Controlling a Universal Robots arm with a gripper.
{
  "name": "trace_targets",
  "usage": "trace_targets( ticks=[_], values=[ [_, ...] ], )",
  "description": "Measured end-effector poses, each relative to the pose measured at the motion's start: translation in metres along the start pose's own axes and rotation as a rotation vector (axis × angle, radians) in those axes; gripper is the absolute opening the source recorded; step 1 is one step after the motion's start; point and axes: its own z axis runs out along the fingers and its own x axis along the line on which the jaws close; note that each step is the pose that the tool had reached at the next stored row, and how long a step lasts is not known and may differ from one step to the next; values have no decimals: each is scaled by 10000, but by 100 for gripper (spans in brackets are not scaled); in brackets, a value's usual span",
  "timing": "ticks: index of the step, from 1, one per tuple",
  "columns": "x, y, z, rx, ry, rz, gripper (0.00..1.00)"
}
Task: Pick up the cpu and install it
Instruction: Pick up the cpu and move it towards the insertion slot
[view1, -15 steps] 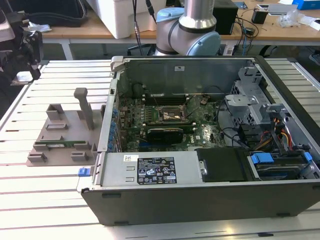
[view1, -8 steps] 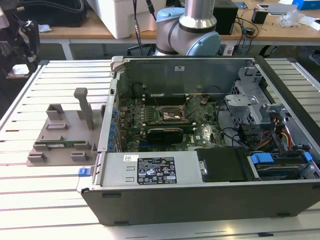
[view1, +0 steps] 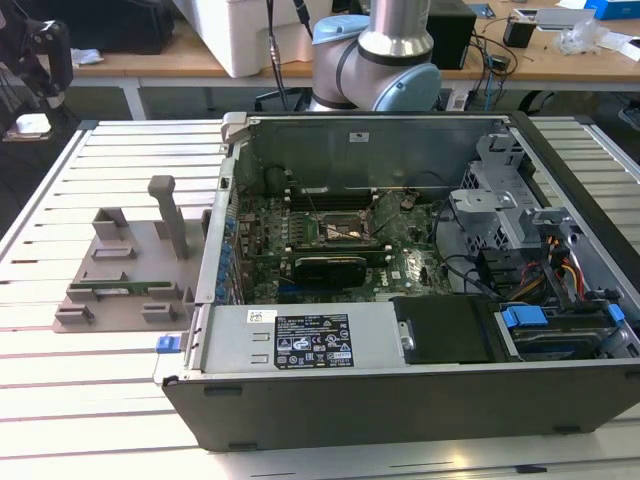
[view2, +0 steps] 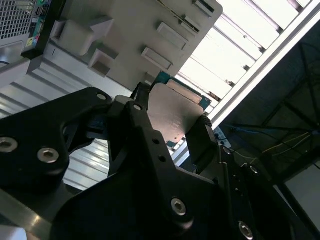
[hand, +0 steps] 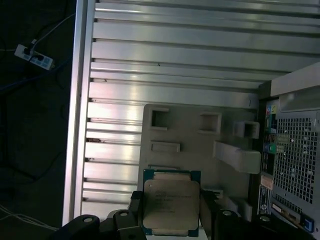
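On table, open case is laid w/ board exposed; socket is seen near board centre. Tray is set just beside case, at ext. view's left. Gripper is closed on cpu: fingers are pressed to opposite edges, and cpu is held clear above tray, metal top facing first wrist cam.

Step in hand is judged as carry. Firm grip and level cpu are advised; case wall should be cleared w/ margin, as underside is prob. fragile.

Arm is based behind case. Wrist is pointed down at table near tray, well apart from socket.
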Motion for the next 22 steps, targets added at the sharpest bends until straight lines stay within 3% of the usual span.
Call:
trace_targets(
  ticks=[1, 3, 9, 22],
  values=[
    [0, 1, 0, -24, -1, 1, 54],
    [-1, 0, 0, -167, -11, -1, 54],
    [-24, -3, 0, -186, -13, -4, 54],
    [-410, -28, 10, -157, -4, -2, 54]
  ],
)
